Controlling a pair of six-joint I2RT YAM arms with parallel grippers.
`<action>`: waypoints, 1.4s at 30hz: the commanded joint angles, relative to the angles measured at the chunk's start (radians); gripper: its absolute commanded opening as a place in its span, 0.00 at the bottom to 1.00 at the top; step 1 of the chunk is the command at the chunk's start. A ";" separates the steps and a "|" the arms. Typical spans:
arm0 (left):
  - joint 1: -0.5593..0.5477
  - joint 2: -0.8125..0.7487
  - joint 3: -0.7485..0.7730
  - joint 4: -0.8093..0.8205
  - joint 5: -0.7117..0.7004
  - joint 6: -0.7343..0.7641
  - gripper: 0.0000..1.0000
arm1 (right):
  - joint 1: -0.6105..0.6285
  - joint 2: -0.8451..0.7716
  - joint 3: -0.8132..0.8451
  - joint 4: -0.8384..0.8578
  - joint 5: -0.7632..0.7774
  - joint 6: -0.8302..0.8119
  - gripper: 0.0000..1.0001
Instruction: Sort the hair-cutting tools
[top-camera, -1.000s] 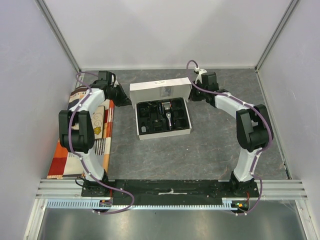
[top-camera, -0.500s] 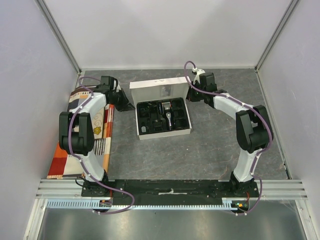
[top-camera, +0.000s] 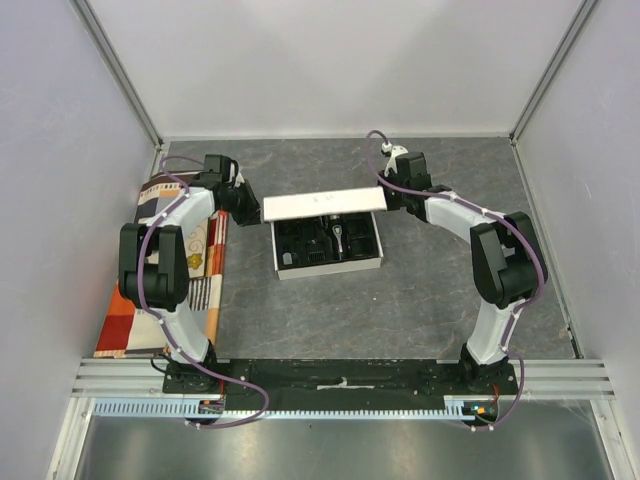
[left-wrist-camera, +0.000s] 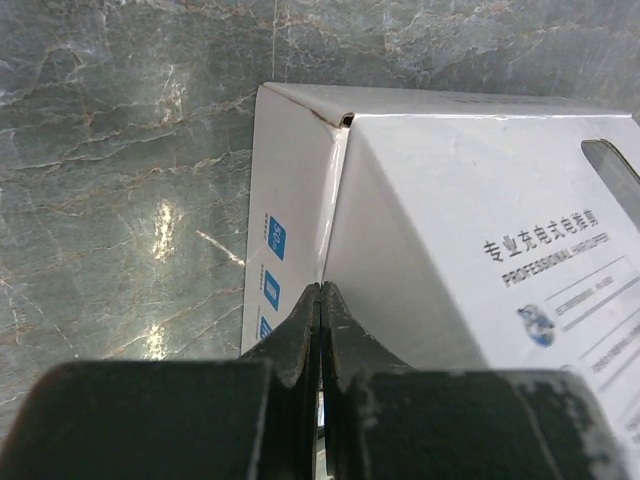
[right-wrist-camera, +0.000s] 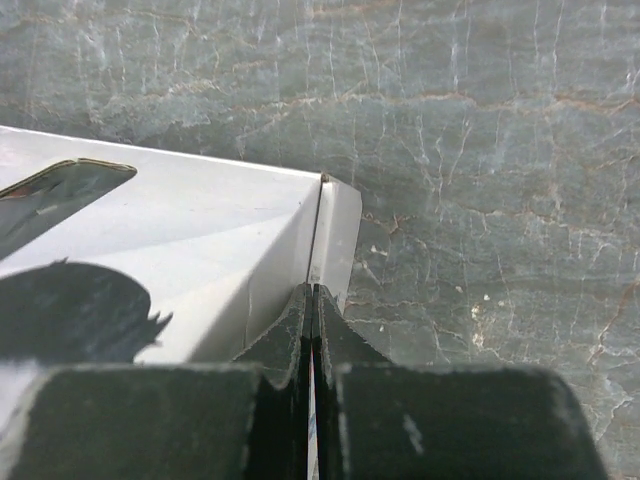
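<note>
The white box (top-camera: 326, 266) lies mid-table with its black moulded tray holding the hair-cutting tools. The black clipper (top-camera: 339, 238) with its silver head shows in the tray; the other pieces are dark and hard to tell apart. The white lid (top-camera: 325, 203) stands tilted over the tray's far part and hides it. My left gripper (top-camera: 252, 204) is shut on the lid's left side flap (left-wrist-camera: 290, 200), as the left wrist view (left-wrist-camera: 320, 290) shows. My right gripper (top-camera: 393, 197) is shut on the lid's right flap (right-wrist-camera: 338, 225), as the right wrist view (right-wrist-camera: 312, 292) shows.
A patterned orange and white cloth (top-camera: 190, 270) lies along the table's left side under the left arm. White walls close the table on three sides. A metal rail (top-camera: 340, 385) runs along the near edge.
The lid has swung from standing nearly upright behind the tray to standing tilted over its far part. Both grippers moved with it, toward the near side.
</note>
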 joint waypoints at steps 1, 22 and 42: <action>-0.008 -0.058 -0.020 0.031 -0.007 0.025 0.02 | 0.023 -0.042 -0.032 0.045 -0.009 -0.004 0.00; -0.063 -0.253 0.062 -0.080 -0.212 0.081 0.02 | 0.139 -0.262 -0.034 -0.053 0.375 -0.158 0.00; -0.212 -0.282 -0.092 -0.015 -0.241 0.082 0.02 | 0.230 -0.340 -0.209 -0.042 0.297 -0.109 0.00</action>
